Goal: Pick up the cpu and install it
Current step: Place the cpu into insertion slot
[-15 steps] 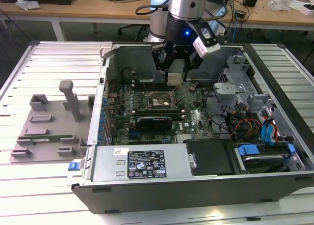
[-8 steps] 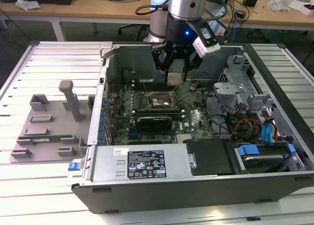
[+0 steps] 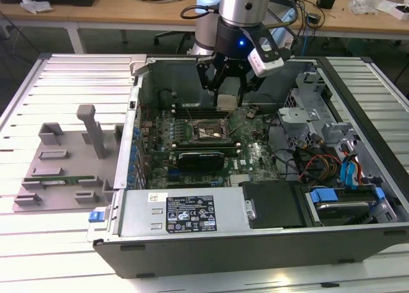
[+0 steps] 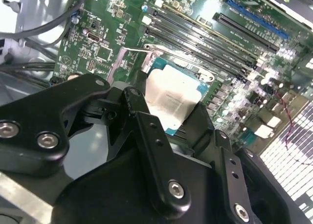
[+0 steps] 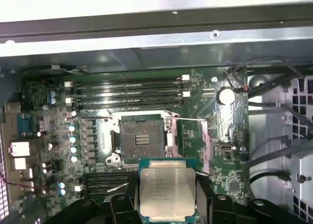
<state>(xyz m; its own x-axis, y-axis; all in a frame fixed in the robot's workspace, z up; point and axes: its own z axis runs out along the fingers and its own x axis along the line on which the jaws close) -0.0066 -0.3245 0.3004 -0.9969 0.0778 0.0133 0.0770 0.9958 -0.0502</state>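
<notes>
The gripper [image 3: 228, 96] was clamped on the cpu [image 3: 227, 102]. Its black fingers [image 5: 128, 197] were spread just to the chip's width and pressed on two opposite edges. In the exterior view the held chip hung inside the open computer case [image 3: 358, 133], at about one o'clock from the socket [image 3: 208, 132]. The first wrist view showed the chip's silvery top square-on with its thin green rim. It also showed the socket uncovered, its dark contact field bare, with the memory slots [image 5: 129, 92] beyond. The second wrist view showed the black finger linkage close up and the chip at a slant over the green board. The exterior view also took in the graphics card [image 3: 201, 158] at six o'clock from the socket, and a grey fixture [image 3: 64, 158] at nine o'clock from the case.
</notes>
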